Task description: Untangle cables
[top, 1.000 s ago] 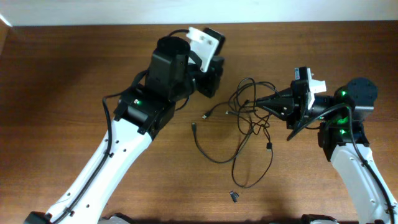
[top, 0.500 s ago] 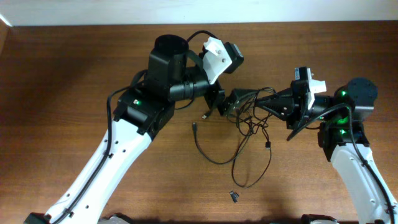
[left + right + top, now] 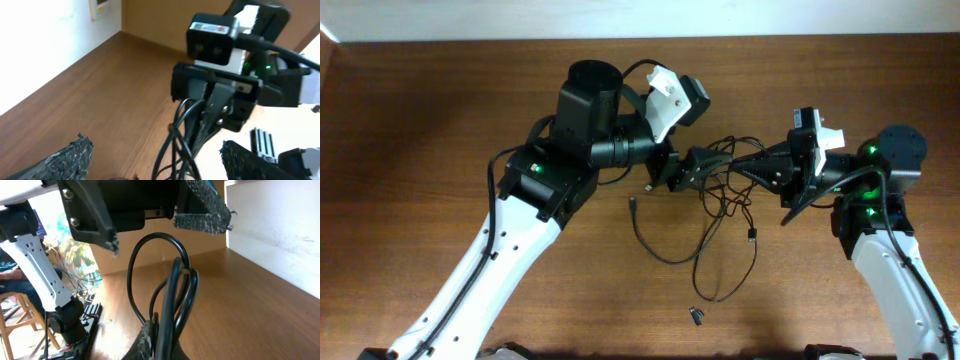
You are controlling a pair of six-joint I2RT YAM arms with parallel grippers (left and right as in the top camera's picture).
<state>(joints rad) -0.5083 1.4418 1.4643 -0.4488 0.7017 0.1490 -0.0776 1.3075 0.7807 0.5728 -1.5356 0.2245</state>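
Cables point(image 3: 720, 215): tangled mid-tabletop point(image 3: 420, 150), upper loops raised between the arms
Right pincer point(image 3: 740, 168): clamped on the raised loops
Left pincer point(image 3: 698, 167): fingers apart; it has swung in from just behind and left to straddle those loops
Meaning: we judge a second grip is imminent

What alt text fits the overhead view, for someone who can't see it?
Two robot grippers meet over a tangle of thin black cables on a wooden table: the right gripper pinches the tangle, the left gripper is open at its other side. A tiny dark piece lies apart.
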